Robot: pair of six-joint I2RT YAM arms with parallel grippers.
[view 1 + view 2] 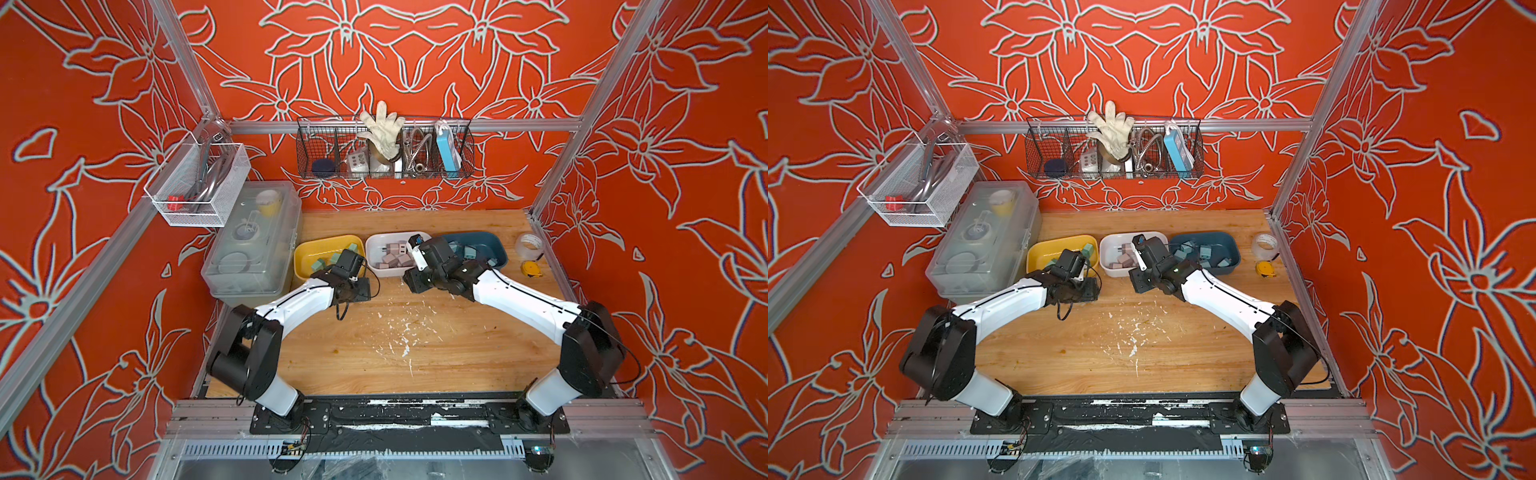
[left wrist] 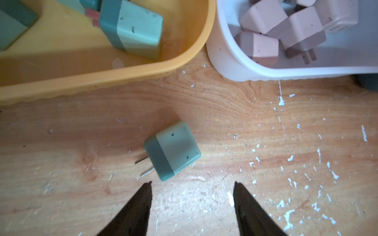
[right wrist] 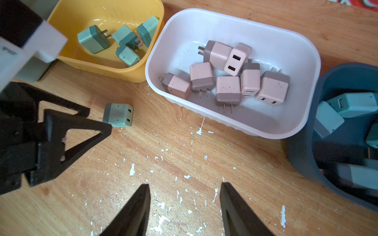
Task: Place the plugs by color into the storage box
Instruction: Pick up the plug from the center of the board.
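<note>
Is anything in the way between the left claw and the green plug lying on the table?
Nothing visible is. The left claw is open, and only bare table lies between its tips and the green plug. On the way to the yellow bin, only the bin's own near wall rises.

Green plug [image 2: 171, 150] on bare tabletop [image 2: 225, 126]; yellow bin [image 2: 102, 81] near, seemingly not touching.

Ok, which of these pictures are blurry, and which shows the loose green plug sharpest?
Left wrist view: soft, loose plug and yellow bin slightly blurred. Right wrist view: sharpest on that plug and the pink plugs, though the blue bin smears at the edge. Both top views: wide-angle bending of the posts, colour fringing near corners.
</note>
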